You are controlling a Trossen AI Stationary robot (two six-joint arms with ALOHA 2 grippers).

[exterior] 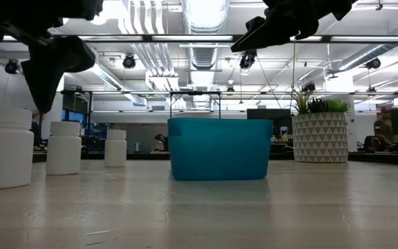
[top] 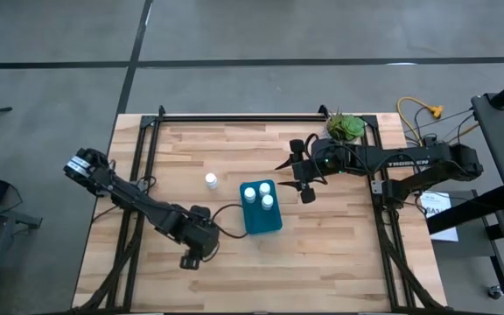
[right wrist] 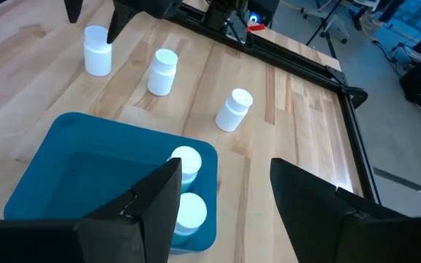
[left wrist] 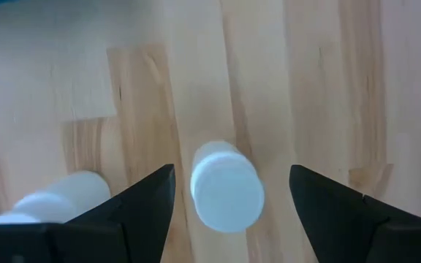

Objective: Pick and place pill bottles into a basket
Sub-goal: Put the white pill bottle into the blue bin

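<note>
The teal basket [top: 262,219] stands mid-table with three white pill bottles [top: 265,188] upright in it; two of them show in the right wrist view [right wrist: 186,162]. One bottle [top: 210,181] stands on the table to the basket's left. Two more show in the right wrist view [right wrist: 97,52], [right wrist: 162,71], and all three in the low view [exterior: 64,147]. My left gripper [left wrist: 232,172] is open above one bottle [left wrist: 226,191], its fingers on either side and apart from it. My right gripper [top: 298,179] is open and empty, raised just right of the basket [right wrist: 86,168].
A white patterned pot with a green plant [top: 346,127] stands at the table's far right corner, close behind my right arm. A black rail [top: 234,115] runs along the far edge. Bare wood lies toward the near edge and right of the basket.
</note>
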